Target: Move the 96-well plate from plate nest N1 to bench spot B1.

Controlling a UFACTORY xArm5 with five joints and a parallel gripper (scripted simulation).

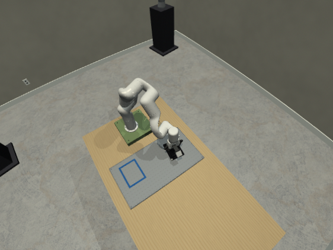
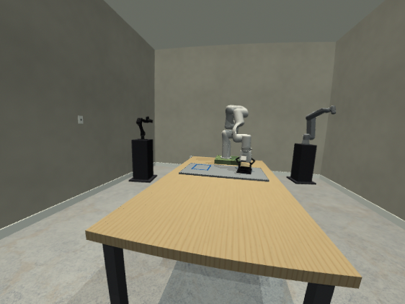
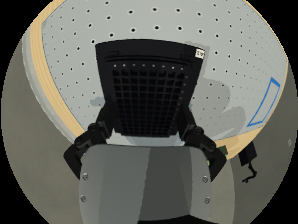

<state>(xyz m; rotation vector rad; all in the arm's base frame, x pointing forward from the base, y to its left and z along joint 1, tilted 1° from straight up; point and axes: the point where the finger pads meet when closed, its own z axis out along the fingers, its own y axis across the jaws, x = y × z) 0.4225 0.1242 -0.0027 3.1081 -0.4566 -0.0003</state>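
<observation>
The black 96-well plate (image 3: 147,90) (image 1: 175,153) sits in the black plate nest N1 at the right part of the grey deck (image 1: 156,170). My gripper (image 3: 146,107) stands straight over it, its two black fingers pressed against the plate's long sides, shut on the plate. In the side view the gripper (image 2: 245,165) reaches down onto the nest (image 2: 244,172). The blue taped outline B1 (image 1: 132,173) lies at the deck's left part, with nothing in it; it also shows in the wrist view (image 3: 265,102) and the side view (image 2: 200,166).
The arm's base stands on a green plate (image 1: 134,128) behind the deck. The wooden table (image 1: 183,189) stretches far toward the front. Black pedestals with other arms stand on the floor, left (image 2: 143,158) and right (image 2: 303,162) of the table.
</observation>
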